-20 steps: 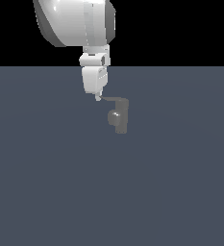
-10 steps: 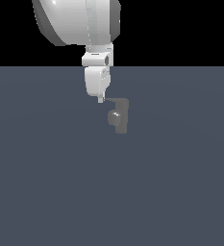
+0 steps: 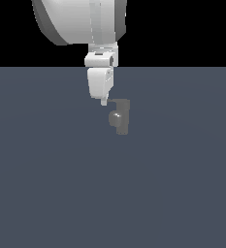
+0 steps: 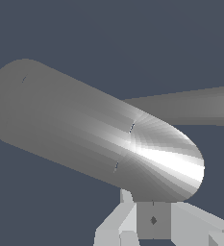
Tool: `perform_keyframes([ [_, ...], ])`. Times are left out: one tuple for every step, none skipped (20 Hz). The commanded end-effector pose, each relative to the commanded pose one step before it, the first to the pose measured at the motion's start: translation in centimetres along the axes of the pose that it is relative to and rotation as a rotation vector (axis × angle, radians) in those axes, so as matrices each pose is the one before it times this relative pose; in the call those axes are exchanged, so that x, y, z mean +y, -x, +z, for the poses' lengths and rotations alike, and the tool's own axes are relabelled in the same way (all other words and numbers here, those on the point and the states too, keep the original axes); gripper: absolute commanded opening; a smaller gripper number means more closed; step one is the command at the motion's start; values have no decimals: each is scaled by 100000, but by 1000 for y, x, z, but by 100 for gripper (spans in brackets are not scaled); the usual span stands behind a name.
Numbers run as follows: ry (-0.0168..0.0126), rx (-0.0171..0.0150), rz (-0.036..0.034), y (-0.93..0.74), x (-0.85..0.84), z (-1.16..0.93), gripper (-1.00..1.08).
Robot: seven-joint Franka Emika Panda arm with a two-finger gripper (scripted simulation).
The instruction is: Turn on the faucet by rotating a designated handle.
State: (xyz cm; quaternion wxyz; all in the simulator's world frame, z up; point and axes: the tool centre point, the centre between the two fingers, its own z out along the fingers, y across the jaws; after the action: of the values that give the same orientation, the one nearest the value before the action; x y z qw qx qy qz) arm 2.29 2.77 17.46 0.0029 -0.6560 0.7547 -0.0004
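The faucet [image 3: 120,117] is a small grey upright fixture with a rounded stub [image 3: 115,117] on its side. Its thin grey handle [image 3: 118,101] runs sideways from the top, towards the exterior view's left. My gripper [image 3: 104,100] hangs from the white arm with its tip at the free end of the handle; I cannot tell if they touch. In the wrist view the faucet body [image 4: 94,134] fills the frame as a large grey cylinder, with the flat handle [image 4: 195,106] behind it. The fingers [image 4: 153,220] appear together, holding nothing.
The faucet stands on a flat dark grey-blue floor [image 3: 61,184]. The large white arm [image 3: 80,24] rises above the gripper at the top of the exterior view. No other objects show.
My gripper has moved towards the exterior view's right and slightly down, closing on the handle's free end. The faucet body has not visibly moved, but the handle has turned, its free end shifting to the right.
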Motion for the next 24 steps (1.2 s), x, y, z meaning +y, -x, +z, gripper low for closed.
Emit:
perform_keyframes([
  [179, 182, 769, -1602, 232, 55, -100],
  [23, 16, 63, -607, 124, 5, -100],
  [23, 16, 63, -613, 125, 5, -100],
  [23, 16, 63, -618, 126, 5, -100],
  [23, 17, 63, -624, 127, 5, -100],
  [28, 21, 77, -636, 125, 7, -100],
  [22, 17, 63, -634, 128, 4, -100],
  [22, 18, 63, -639, 128, 4, -100],
  [30, 26, 89, -658, 125, 9, -100],
  [21, 19, 63, -650, 128, 3, -100],
  [20, 20, 63, -655, 127, 3, -100],
  [23, 27, 77, -602, 108, 5, -100],
  [0, 0, 0, 0, 0, 0, -100],
  [-100, -1040, -4387, 3233, 1, -105, -100],
  [4, 46, 196, -433, -205, 3, -100],
  [5, 46, 196, -431, -204, 3, -100],
  [5, 46, 196, -429, -203, 3, -100],
  [4, 45, 190, -424, -202, 3, -100],
  [5, 46, 196, -426, -201, 3, -100],
  [4, 45, 190, -421, -200, 3, -100],
  [4, 45, 190, -419, -199, 3, -100],
  [5, 45, 190, -418, -199, 3, -100],
  [5, 45, 190, -416, -198, 3, -100],
  [5, 45, 190, -415, -197, 3, -100],
])
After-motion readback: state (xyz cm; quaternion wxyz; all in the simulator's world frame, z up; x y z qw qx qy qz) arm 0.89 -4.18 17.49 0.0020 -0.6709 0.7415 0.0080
